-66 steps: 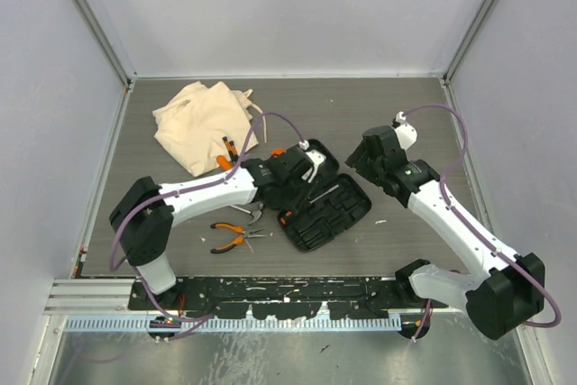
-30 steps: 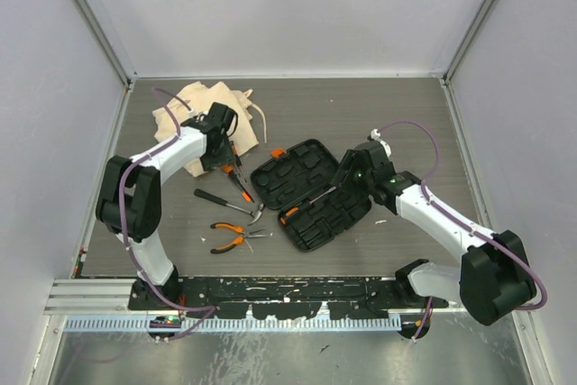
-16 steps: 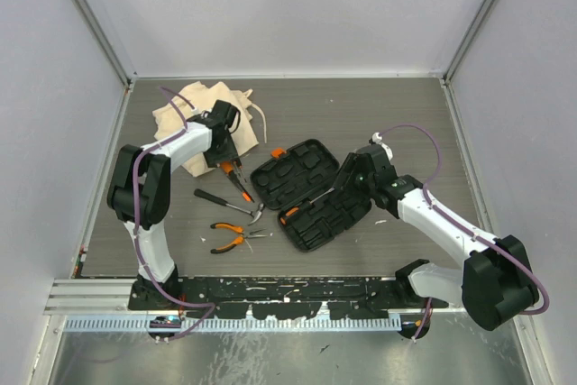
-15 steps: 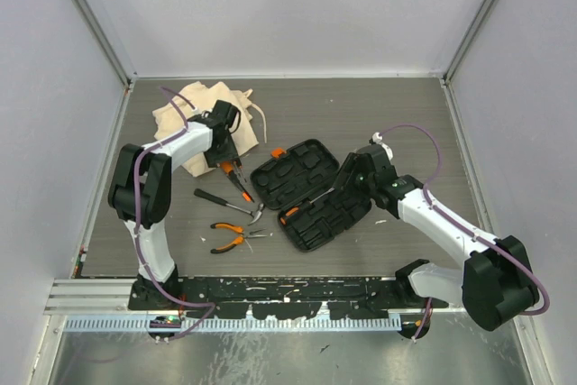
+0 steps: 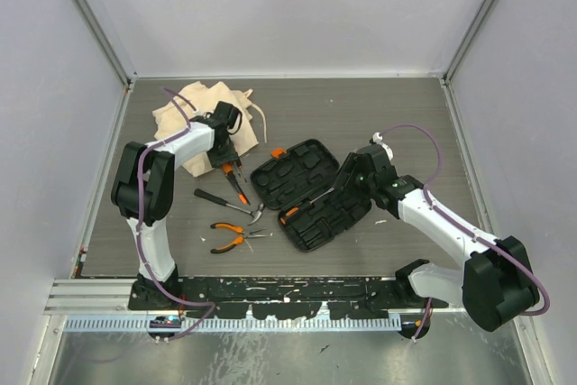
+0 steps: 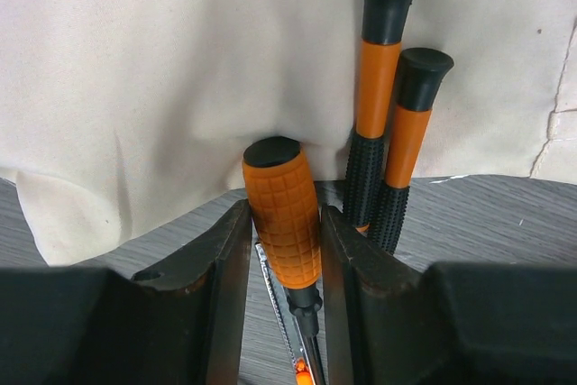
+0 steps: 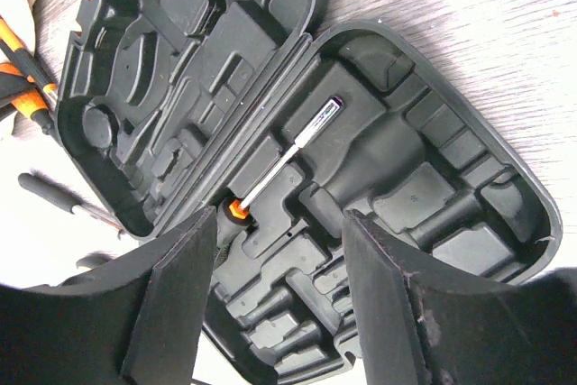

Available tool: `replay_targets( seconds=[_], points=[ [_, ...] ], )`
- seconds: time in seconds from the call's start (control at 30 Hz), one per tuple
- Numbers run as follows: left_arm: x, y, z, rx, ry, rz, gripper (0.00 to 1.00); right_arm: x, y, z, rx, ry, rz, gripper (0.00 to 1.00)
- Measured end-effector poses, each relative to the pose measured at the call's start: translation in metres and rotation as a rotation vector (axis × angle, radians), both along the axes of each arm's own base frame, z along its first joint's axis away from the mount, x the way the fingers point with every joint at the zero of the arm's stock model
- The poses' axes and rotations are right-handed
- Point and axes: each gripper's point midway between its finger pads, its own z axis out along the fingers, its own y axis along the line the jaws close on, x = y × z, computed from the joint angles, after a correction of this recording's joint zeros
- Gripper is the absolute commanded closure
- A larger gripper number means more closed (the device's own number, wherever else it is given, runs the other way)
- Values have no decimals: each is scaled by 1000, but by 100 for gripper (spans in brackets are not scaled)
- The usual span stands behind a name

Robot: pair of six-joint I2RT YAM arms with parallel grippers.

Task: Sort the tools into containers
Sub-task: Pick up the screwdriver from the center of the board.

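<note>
My left gripper (image 5: 226, 160) is at the near edge of the beige cloth bag (image 5: 194, 119), shut on the orange handle of a screwdriver (image 6: 281, 214) whose shaft points back under the wrist. Two more orange-and-black handles (image 6: 383, 105) lie beside it against the bag (image 6: 162, 69). The black tool case (image 5: 311, 194) lies open. My right gripper (image 5: 344, 183) hovers over it, open and empty (image 7: 281, 232). A steel-shafted screwdriver (image 7: 288, 155) lies in the case's half (image 7: 433, 187).
A black-handled hammer (image 5: 225, 202) and orange-handled pliers (image 5: 236, 236) lie on the table left of the case. The bag's drawstring (image 5: 257, 123) trails to the right. Walls enclose the table on three sides.
The left arm left the case and swung to the bag's edge, where its jaws now hold the screwdriver handle. The right arm lowered over the open case. Almost nothing moved in the last half second.
</note>
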Motion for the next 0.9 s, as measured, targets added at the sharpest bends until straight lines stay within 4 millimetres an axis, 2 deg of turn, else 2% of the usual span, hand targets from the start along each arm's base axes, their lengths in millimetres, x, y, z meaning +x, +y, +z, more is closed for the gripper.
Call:
replay_targets(
  seconds=[0.3, 0.43, 0.53, 0.73, 0.9],
  points=[
    [0, -2, 1, -10, 0, 1, 73, 0, -1, 0, -2, 0, -3, 37],
    [0, -6, 7, -40, -10, -9, 74, 0, -1, -1, -4, 2, -4, 37],
    [2, -9, 24, -60, -47, -16, 74, 0, -1, -1, -5, 2, -8, 37],
    [1, -12, 73, -78, -166, -71, 74, 0, -6, 1, -16, -5, -27, 37],
    [-7, -30, 97, -61, -243, -213, 75, 1, -18, 14, -40, -53, -74, 37]
  ],
)
